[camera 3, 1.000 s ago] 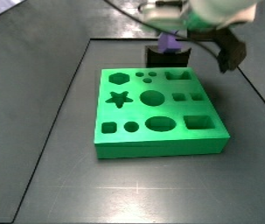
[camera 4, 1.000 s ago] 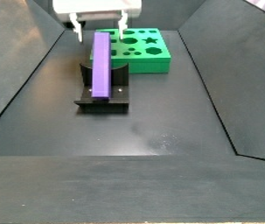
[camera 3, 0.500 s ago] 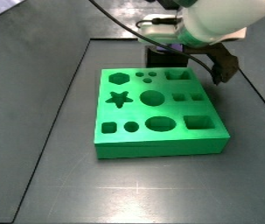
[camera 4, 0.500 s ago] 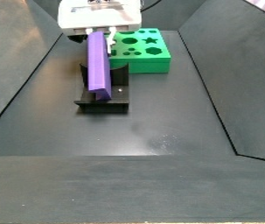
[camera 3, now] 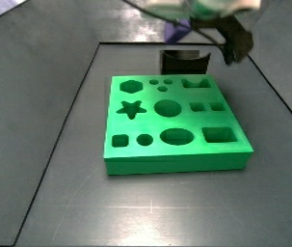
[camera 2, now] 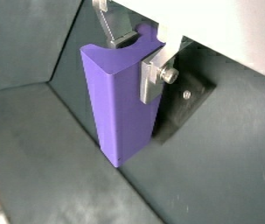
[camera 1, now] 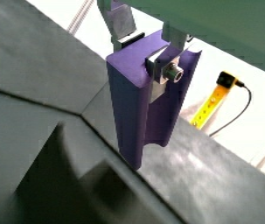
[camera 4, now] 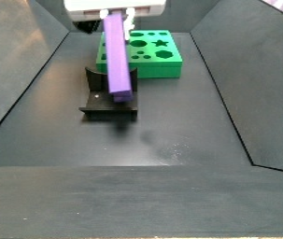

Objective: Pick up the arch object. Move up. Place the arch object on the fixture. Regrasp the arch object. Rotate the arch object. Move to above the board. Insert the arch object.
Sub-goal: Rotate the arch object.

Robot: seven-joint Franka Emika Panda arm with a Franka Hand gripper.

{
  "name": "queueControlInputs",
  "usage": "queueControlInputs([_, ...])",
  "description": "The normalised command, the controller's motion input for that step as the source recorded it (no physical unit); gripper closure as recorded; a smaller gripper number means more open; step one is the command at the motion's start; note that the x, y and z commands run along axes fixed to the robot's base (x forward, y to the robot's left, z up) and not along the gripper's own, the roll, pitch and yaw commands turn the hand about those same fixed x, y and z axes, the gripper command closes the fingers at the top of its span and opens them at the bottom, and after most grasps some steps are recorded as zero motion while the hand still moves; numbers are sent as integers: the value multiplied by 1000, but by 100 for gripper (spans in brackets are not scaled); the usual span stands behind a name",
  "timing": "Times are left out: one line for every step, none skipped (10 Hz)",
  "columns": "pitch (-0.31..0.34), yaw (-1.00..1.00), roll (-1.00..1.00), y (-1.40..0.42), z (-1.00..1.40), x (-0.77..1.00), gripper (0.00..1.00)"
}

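Over the dark floor, my gripper (camera 2: 142, 54) clamps the matte purple arch object (camera 4: 116, 51) above the black fixture (camera 4: 108, 101); I'd rotate slowly before crossing to the green board (camera 3: 176, 123).

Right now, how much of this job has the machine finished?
The purple arch object is gripped in the hand and held above the fixture, so regrasping looks done. In a side view it hangs tilted, perhaps mid-rotation. Left to do: move over the green board and insert it.

Gripper (camera 1: 146, 54): silver plate fingers, screw; body apparently white.
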Motion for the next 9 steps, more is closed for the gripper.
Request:
queueControlInputs([-129,-56,-147,248,765,-1000,100])
queueControlInputs([-132,-79,-141,219,706,-1000,100])
queueControlInputs([-128,-96,-138,195,654,-1000,100])
queueControlInputs([-119,-112,-136,166,576,-1000,100])
queueControlInputs([-111,-118,-136,157,529,-1000,100])
queueControlInputs([-91,-126,-138,136,426,-1000,100])
queueControlInputs([-72,-128,-136,118,306,-1000,100])
queueControlInputs([-58,-126,-127,104,245,-1000,100])
queueControlInputs([-39,-121,-129,93,217,-1000,100])
